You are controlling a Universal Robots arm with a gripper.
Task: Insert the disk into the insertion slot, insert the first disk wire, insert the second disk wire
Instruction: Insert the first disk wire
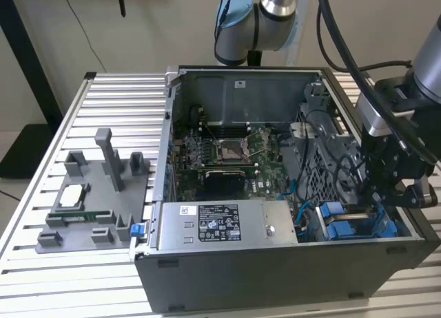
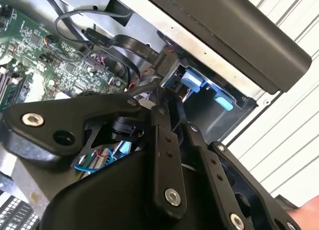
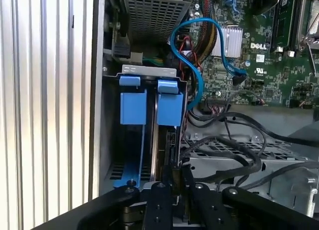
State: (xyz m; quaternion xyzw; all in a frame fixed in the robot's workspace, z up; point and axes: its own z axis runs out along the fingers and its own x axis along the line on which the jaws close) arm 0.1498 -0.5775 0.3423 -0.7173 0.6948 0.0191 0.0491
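Down inside the open computer case (image 1: 275,280), my claw (image 3: 175,179) hangs at the mouth of the drive cage, in the corner of the case towards the exterior view's right. Whether it is clenched or released I cannot tell. Just ahead of it the disk (image 3: 168,106) stands on edge in the insertion slot (image 3: 110,135), its blue carrier showing at the far end, beside a second blue tab (image 3: 133,104) in the neighbouring bay. A blue cable (image 3: 199,46) loops past the cage towards the motherboard (image 3: 269,65), and black cables (image 3: 234,140) lie across the perforated metal next to me. Further off, the grey power-supply box (image 1: 227,225) sits along the case wall nearest the exterior camera. The case rests on a slatted bench (image 1: 41,283), which also carries a grey parts tray (image 1: 96,208).
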